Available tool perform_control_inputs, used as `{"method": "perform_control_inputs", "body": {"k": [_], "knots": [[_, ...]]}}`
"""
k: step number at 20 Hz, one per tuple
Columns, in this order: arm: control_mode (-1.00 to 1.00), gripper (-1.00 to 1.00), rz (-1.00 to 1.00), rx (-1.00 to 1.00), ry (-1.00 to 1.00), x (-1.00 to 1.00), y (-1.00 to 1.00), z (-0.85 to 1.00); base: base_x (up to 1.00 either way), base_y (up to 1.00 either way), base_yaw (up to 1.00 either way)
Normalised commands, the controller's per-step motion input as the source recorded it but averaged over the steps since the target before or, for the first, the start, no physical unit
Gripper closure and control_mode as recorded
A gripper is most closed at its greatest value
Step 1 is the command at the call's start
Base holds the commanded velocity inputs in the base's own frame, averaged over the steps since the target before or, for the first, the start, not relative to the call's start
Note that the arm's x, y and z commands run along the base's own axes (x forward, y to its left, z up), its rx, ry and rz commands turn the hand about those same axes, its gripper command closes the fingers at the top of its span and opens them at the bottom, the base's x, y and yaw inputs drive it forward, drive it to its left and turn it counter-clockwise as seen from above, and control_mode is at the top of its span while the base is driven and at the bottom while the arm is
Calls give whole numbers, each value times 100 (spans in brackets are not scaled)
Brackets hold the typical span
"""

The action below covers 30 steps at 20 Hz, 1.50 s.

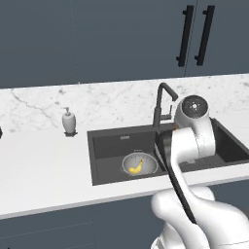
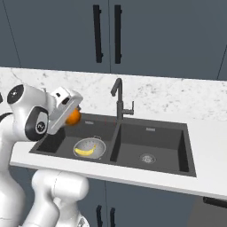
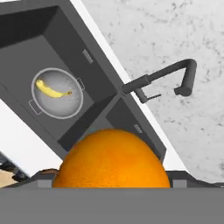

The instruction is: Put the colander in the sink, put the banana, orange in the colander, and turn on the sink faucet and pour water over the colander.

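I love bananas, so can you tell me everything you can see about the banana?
The banana is small, curved and bright yellow, with a dark tip at one end. It looks whole and unpeeled. It lies flat on the bottom of the round, silver-grey metal colander, shorter than the bowl is wide, and touches nothing else. The colander stands in the left basin of the dark sink.

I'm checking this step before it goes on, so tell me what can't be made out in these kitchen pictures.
- Tool: in the hand view the orange covers the fingertips, so the contact itself is hidden.
- Orange in the left base view: hidden behind the arm.
- Sink, right basin: largely blocked by the arm in the left base view.
- Sink faucet lever: too small to read its position.
- Colander perforations: too fine to count.
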Motion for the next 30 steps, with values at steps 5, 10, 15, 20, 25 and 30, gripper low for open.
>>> {"method": "perform_control_inputs", "body": {"k": [5,10,15,20,25,30], "knots": [[-100,100,19,1,-3,3,87,-33,0,0,0],[-100,100,11,5,17,44,52,-41,0,0,0],[-100,100,1,10,25,59,0,-51,0,0,0],[-100,100,0,12,24,34,-13,-61,0,0,0],[-100,100,-2,5,8,21,-5,-67,0,0,0],[-100,100,-5,0,1,49,0,-62,0,0,0]]}}
